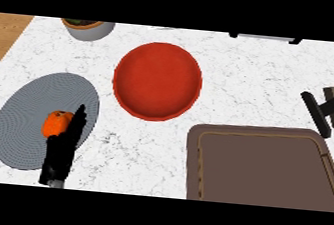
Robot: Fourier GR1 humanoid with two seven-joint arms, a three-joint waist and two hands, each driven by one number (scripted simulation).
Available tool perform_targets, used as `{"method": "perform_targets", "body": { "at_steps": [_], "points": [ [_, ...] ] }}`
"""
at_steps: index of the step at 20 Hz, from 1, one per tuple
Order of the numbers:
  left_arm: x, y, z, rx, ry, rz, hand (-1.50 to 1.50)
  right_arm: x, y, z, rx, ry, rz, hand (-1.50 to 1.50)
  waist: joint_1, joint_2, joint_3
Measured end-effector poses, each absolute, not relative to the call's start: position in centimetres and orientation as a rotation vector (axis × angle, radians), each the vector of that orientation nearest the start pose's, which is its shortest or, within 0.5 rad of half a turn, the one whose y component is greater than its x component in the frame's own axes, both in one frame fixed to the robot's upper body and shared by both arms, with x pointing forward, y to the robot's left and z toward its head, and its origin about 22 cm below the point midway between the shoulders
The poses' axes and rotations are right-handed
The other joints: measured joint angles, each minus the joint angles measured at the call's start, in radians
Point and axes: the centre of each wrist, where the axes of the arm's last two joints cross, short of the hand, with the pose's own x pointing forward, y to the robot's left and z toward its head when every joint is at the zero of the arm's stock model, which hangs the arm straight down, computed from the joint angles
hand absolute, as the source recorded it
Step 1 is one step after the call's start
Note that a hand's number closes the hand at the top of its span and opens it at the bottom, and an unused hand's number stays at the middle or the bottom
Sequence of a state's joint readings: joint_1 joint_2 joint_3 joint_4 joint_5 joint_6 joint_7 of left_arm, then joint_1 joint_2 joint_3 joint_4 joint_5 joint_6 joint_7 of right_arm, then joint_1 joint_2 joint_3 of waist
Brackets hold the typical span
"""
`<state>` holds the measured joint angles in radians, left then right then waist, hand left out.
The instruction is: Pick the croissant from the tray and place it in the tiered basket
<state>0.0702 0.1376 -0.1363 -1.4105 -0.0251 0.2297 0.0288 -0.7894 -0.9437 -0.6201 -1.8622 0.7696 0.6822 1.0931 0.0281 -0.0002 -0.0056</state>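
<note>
My left hand [63, 143] lies flat, fingers straight, touching the orange croissant [55, 123] on the grey mat [21, 122] (not the tray [265, 166]). It is probably light and crumbly; hold its sides.

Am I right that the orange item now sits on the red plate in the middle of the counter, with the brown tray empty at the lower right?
Not quite: the head view shows the orange item on the grey round mat at the left, beside the left hand. The red plate holds nothing. The brown tray is indeed empty at the lower right.
</note>
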Motion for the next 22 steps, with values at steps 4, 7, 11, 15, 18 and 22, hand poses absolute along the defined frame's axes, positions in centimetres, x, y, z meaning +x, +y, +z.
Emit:
{"method": "perform_targets", "body": {
  "at_steps": [4,7,11,15,18,22],
  "points": [
    [21.8,23.9,-5.1,0.234,-1.329,-0.052,0.0,20.2,-38.0,44.3,-1.67,-0.886,-0.16,1.5,0.007,0.003,0.002],
    [21.6,23.8,-5.0,0.229,-1.331,-0.057,0.0,21.6,-38.9,45.5,-1.651,-0.849,-0.166,1.5,0.008,0.004,0.003],
    [21.8,23.6,-5.0,0.238,-1.331,-0.049,0.0,24.4,-40.7,45.6,-1.598,-0.795,-0.133,1.5,0.004,0.005,0.004],
    [21.8,24.1,-5.0,0.231,-1.327,-0.044,0.0,27.3,-42.0,44.5,-1.558,-0.768,-0.094,1.5,-0.001,0.005,0.005],
    [21.8,23.7,-5.0,0.235,-1.327,-0.036,0.0,29.3,-42.6,43.5,-1.538,-0.756,-0.085,1.5,-0.001,0.005,0.006],
    [21.8,23.6,-5.5,0.242,-1.341,-0.036,0.0,31.8,-43.4,41.5,-1.528,-0.723,-0.092,1.5,-0.004,0.005,0.006]
  ]
}}
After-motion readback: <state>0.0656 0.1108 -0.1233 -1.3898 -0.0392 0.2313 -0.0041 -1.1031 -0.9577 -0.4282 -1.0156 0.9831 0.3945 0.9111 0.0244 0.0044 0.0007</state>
